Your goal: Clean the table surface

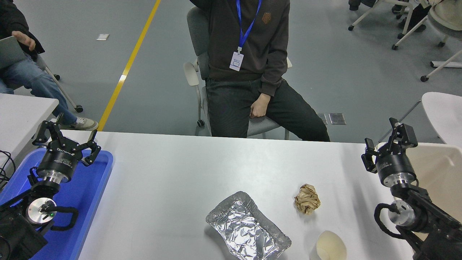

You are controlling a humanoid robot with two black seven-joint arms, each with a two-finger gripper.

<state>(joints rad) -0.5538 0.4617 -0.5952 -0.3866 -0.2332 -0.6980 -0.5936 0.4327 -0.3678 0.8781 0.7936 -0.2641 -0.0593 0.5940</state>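
Observation:
The table surface (173, 180) is a wide white-grey top that fills the lower half of the head view. On it lie a crumpled foil tray (247, 226), a brown paper ball (307, 199) and a cream paper cup (331, 246) on its side near the front edge. My right gripper (388, 139) hovers open at the table's right end, well to the right of the paper ball, with nothing between its fingers. Parked at the lower left, my left gripper (65, 137) is open above the blue tray (90, 187).
A cream bin (438, 169) stands at the table's right end behind my right arm. A person sits on a chair (196, 43) at the far side. A smaller white table (21, 115) is at the left, with another seated person behind it.

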